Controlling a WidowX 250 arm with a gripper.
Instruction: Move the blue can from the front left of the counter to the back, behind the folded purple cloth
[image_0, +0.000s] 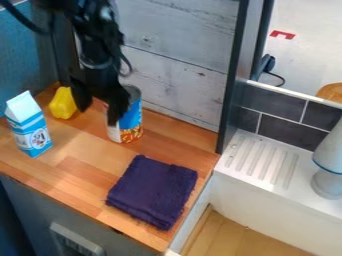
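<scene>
The black gripper (99, 104) hangs over the back of the wooden counter, its two fingers spread apart. Its right finger overlaps the front left side of a can (133, 122) with a blue and orange label; whether they touch I cannot tell. Beside the left finger lies a yellow object (63, 103) near the back wall. A blue and white carton (29, 127) stands upright farther left. Toward the counter's front right rests a folded dark purple cloth (152, 191).
A dark upright post (234, 85) rises at the counter's right back corner. Right of it are a white ribbed drainboard (264, 159), a grey-white vase-like object (328, 165) and dark wall tiles (287, 131). Pale wood boards (177, 45) back the counter.
</scene>
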